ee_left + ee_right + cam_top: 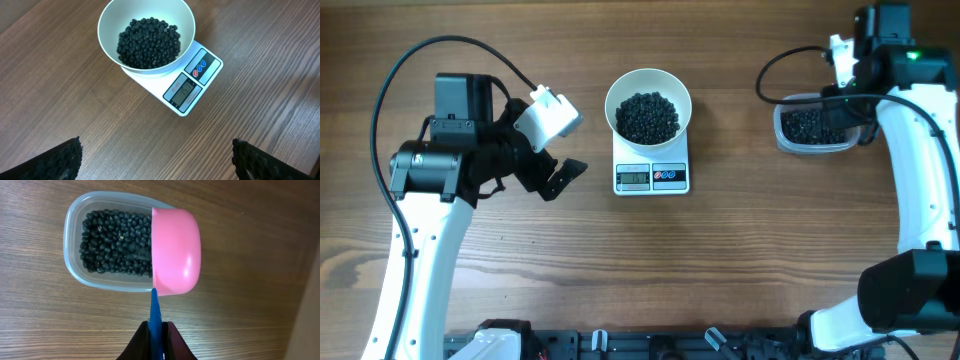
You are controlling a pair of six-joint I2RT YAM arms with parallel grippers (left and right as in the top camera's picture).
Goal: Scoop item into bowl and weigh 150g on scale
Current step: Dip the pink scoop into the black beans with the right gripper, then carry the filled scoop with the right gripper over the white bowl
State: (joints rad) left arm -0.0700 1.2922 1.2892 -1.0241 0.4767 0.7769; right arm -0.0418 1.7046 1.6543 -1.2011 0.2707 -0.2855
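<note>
The black beans (648,117) lie in a loose dark heap inside the white bowl (620,90), filling its bottom and leaving the upper wall bare, as the left wrist view shows from close by (148,42). The bowl (112,25) stands upright on the platform of the white scale (650,165), covering its far part; the grey display and the red and blue buttons stay clear at the near edge (192,80), with digits lit but too small to read surely. Scale and bowl stand at the middle of the wooden table (740,260). Well to the right sits a clear plastic tub (815,127) holding more beans (112,242) in a shallow layer. In the right wrist view, a pink scoop (175,250) lies across one end of the tub (72,235), its rounded back turned to the camera; whether it touches the beans cannot be told. Its blue handle (156,315) runs back into the right gripper (157,330), whose jaws are pressed tight on it. To the left of the scale, apart from it, the left gripper (159,162) hangs over bare wood with its jaws spread wide and nothing between them, its fingers (65,160) showing at the lower corners of its own camera.
</note>
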